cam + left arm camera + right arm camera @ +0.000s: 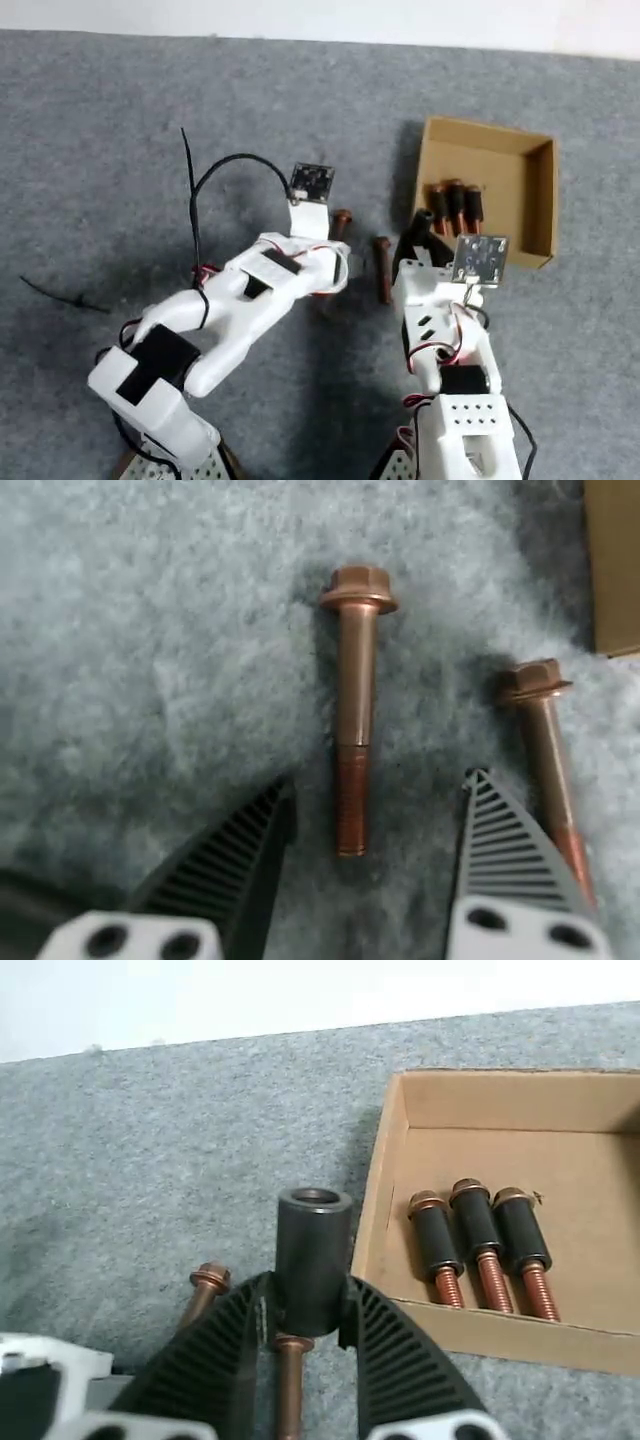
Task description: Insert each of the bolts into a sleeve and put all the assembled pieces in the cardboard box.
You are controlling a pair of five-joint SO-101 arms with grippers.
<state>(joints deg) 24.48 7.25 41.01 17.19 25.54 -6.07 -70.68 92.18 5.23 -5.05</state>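
Observation:
My left gripper point(380, 780) is open low over the grey mat, and a copper bolt point(355, 720) lies between its fingers, head pointing away. A second bolt point(545, 750) lies just outside one finger. In the high view these bolts point(341, 224) point(383, 268) sit between the two arms. My right gripper point(306, 1285) is shut on a black sleeve point(313, 1250), held upright with its bore facing up, beside the cardboard box point(385, 1175). Three assembled pieces point(478, 1230) lie side by side in the box point(540, 200).
A loose black cable tie point(60, 295) lies on the mat at the left, and a thin black strip point(190, 180) sticks up from the left arm point(270, 275). The grey mat point(150, 120) stretches open at the far left.

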